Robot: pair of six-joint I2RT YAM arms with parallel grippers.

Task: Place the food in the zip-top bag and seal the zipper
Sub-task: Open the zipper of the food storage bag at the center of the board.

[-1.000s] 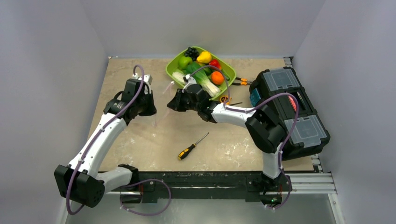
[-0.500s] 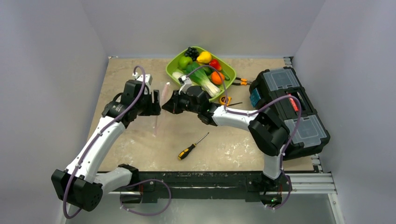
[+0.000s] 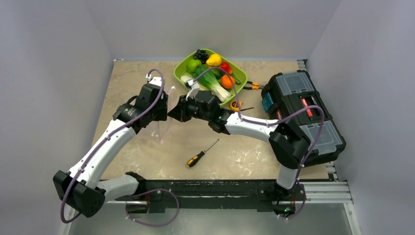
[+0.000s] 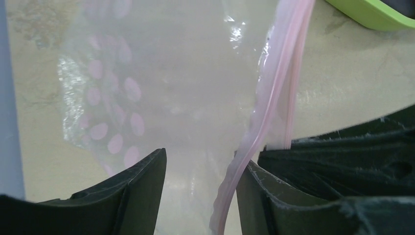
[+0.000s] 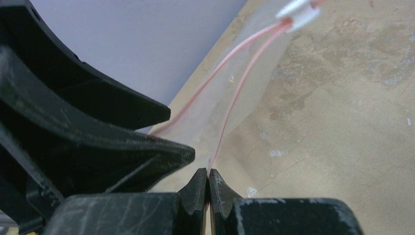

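Right gripper: fingertips pressed tight together, clamped on one pinkish strand of the zipper. You can follow that strand from the pinch toward the upper right of the wrist frame. Its twin strand bows away to the left, so the mouth of the zip-top bag stands parted between them. Left gripper: fingers spread apart, gripping nothing. In its wrist view the pink strip drops from the top of the frame into the gap, lying against the right-hand finger. The clear film with pale pink spots fills the upper left. Overhead, you will find both claws close together at centre frame, with the bag hanging between them as a faint sheet above the table. Food: all of it lies heaped in the lime-green tray at upper centre, just beyond the claws, including dark grapes, a green apple, and yellow, red and orange pieces. Screwdriver: black and yellow handle, lying alone at lower centre. Toolbox: black, at the right edge.
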